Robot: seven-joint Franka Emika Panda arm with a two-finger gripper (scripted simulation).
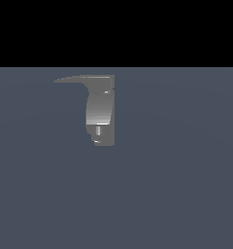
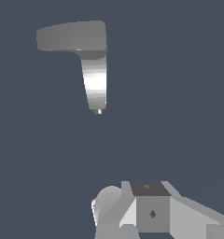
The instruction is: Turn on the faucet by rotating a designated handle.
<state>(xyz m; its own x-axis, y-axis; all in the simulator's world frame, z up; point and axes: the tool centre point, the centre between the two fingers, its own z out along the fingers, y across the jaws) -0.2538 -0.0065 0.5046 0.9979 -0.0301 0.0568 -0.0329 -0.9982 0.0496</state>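
Nearest the wrist camera, the white and grey angular gripper [image 2: 146,219] is seen only in part, cut off by the frame edge. Its blocky housing with a dark top face is visible, with a rounded pale part beside it. The fingertips are not in view, so whether the jaws are parted or closed cannot be told. Nothing is seen held.

Well apart from the gripper, the small grey metallic faucet [image 2: 95,79] is seen in the wrist view, standing on a plain slate-blue bench [image 2: 179,93]. Its curved upright body is brightly lit along the middle and shaded at the edges. No contact between gripper and faucet is seen.

In the exterior view the same faucet [image 1: 100,109] is seen alone on the slate-blue surface, against a black band of background above. The gripper is not seen in this view. A short cylindrical stub [image 1: 98,130] is noted at the lower end of the faucet body. The thin, flat, dark grey handle [image 1: 72,79] is joined to the top of the faucet body and extends from it toward the exterior view's left, tapering to a pointed tip. It is seen lying roughly level, at a right angle to the upright body.
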